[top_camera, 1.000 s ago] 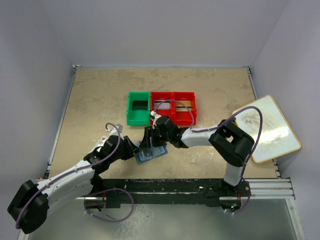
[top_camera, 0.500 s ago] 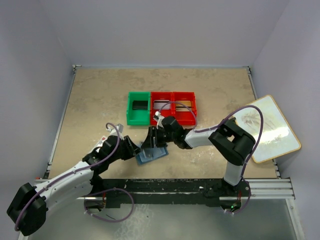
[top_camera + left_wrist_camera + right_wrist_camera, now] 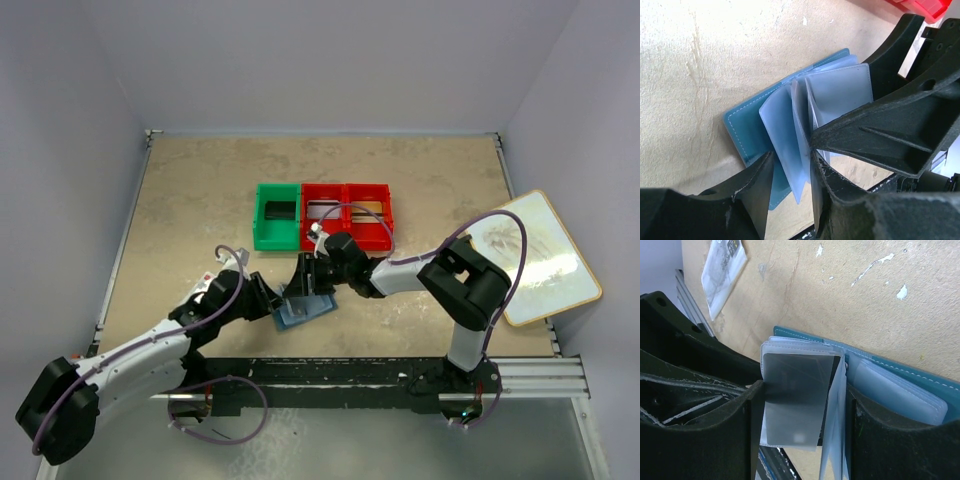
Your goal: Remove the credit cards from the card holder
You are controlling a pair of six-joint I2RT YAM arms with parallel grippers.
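Note:
The blue card holder [image 3: 303, 310] lies open on the table between both grippers, its clear light-blue sleeves fanned upward [image 3: 747, 130]. My left gripper [image 3: 790, 175] reaches in from the holder's near left edge [image 3: 275, 300]. Its fingers stand a little apart around a few sleeve leaves, with a gap on one side. My right gripper [image 3: 804, 390] comes down from the far side [image 3: 305, 278]. It is shut across the width of a dark grey credit card [image 3: 795, 395] still in its sleeve, with more sleeves pressed against one finger. The teal cover [image 3: 905, 377] lies flat behind.
A green bin [image 3: 277, 215] and two joined red bins [image 3: 348, 212] stand just behind the holder. A white board [image 3: 535, 255] leans at the right wall. A white packet [image 3: 725, 270] lies on the table by the left arm.
My right wrist has shifted slightly to the right, still over the holder. The left fingers have parted a little around the sleeves. The holder stays in place.

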